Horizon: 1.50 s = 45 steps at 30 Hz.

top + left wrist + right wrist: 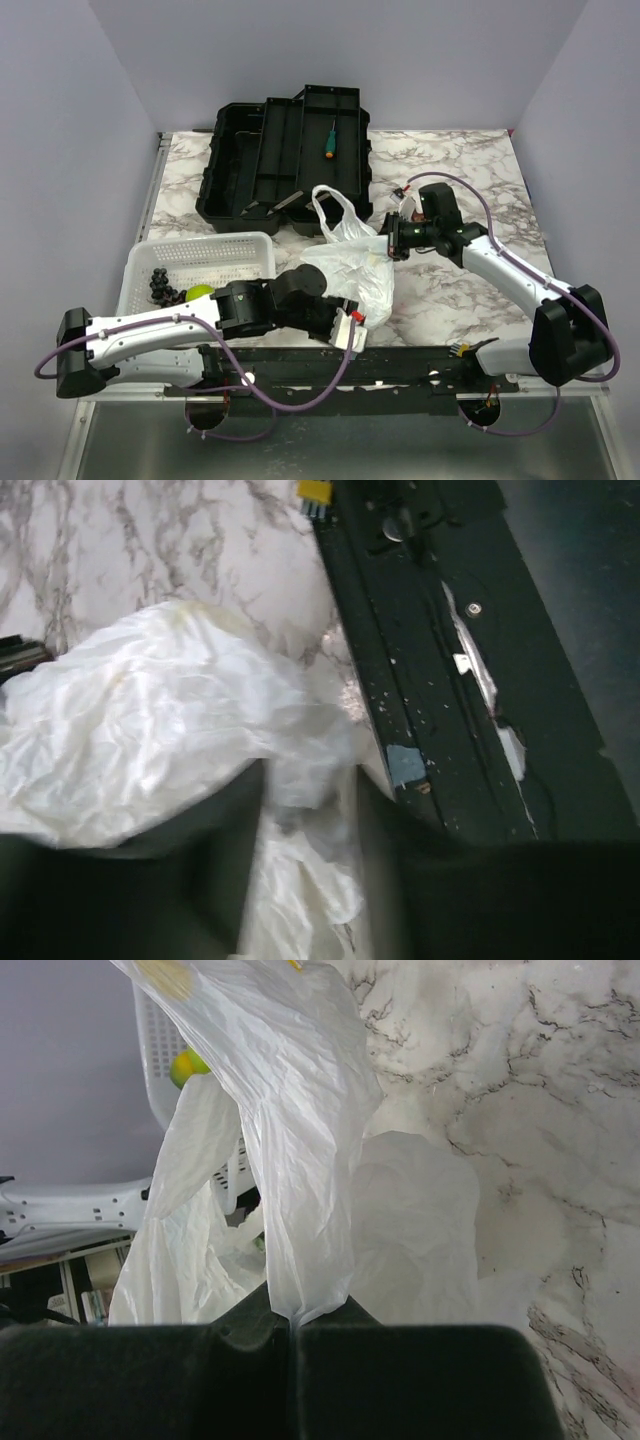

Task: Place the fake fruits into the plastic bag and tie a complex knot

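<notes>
Findings at inspection, for your record.

The plastic bag (350, 268) hung crumpled over the marble table (470, 180), near the front edge, between your two arms. One loop handle (328, 203) stood upright and untied above it.

Your right gripper (291, 1312) sat at the bag's right side. Its jaws were closed together, with a fold of the bag's film pinched in the seam between them. The film rose from that pinch in a taut sheet.

Your left gripper (310, 780) was at the bag's near side, high over the table edge. Its fingers (225, 860) stood apart, and loose film lay in the gap between them, unpinched. The bulk of the bag lay just beyond the fingertips, to their left in the wrist view.

One yellow-green fake fruit (200, 293) sat in the white basket (215, 248), well left of the bag and apart from both grippers, beside a dark cluster (162, 285). I could not tell whether any fruit lay inside the bag.

A black toolbox (285, 160) stood open behind, with a screwdriver (329, 140) in it.
</notes>
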Each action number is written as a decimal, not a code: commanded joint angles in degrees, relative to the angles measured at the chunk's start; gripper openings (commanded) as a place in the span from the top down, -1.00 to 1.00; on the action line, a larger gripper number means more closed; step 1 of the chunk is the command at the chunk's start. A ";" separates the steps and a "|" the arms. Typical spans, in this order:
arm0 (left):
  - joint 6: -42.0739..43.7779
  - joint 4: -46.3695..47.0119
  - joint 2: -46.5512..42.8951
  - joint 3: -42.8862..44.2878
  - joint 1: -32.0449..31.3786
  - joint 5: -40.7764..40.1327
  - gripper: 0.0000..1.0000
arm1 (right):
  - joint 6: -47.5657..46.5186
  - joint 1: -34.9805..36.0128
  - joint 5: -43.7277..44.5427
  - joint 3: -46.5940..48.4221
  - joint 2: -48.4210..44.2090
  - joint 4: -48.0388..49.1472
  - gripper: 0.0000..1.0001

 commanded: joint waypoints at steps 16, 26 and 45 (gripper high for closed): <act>-55.67 15.84 -5.57 3.55 42.19 35.17 1.00 | -36.06 -0.46 9.09 24.71 -7.20 -23.66 -1.00; -39.43 3.39 -4.59 7.04 44.28 41.16 1.00 | -36.37 -3.92 13.33 25.40 -2.13 -34.22 -1.00; -53.80 8.93 -8.47 4.46 44.47 33.14 1.00 | -29.03 -18.11 4.65 27.04 -3.42 -23.11 -1.00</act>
